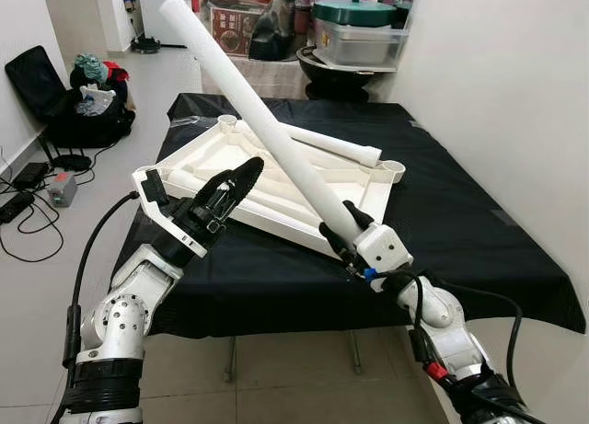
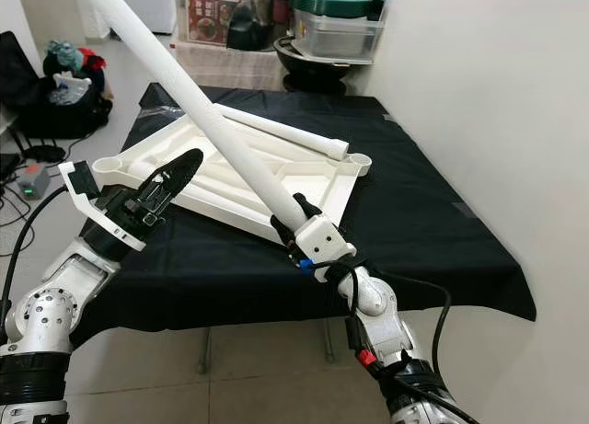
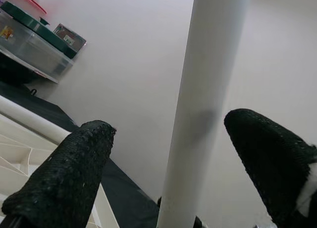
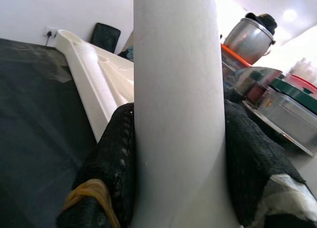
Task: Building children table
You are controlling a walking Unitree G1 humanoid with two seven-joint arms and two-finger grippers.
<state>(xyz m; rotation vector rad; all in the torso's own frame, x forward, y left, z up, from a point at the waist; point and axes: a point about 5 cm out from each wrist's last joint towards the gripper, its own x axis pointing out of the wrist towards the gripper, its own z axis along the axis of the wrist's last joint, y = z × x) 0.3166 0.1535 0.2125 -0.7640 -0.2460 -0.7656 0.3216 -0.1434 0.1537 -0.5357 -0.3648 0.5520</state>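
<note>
At left, our left gripper point(image 1: 241, 177) hovers with fingers spread over the near left corner of the upturned white tabletop point(image 1: 212, 157), which lies on the black-covered table point(image 1: 460, 222). A second leg point(image 1: 331, 144) lies along its far edge. At right, our right gripper point(image 1: 339, 233) clamps the long white leg point(image 1: 248, 107), slanting up toward the far left.

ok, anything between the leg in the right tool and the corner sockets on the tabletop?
Nothing visible blocks it. The right tool holds the white leg raised diagonally above the upturned tabletop. The far-right corner socket looks open; another leg lies across the tabletop beside it.
</note>
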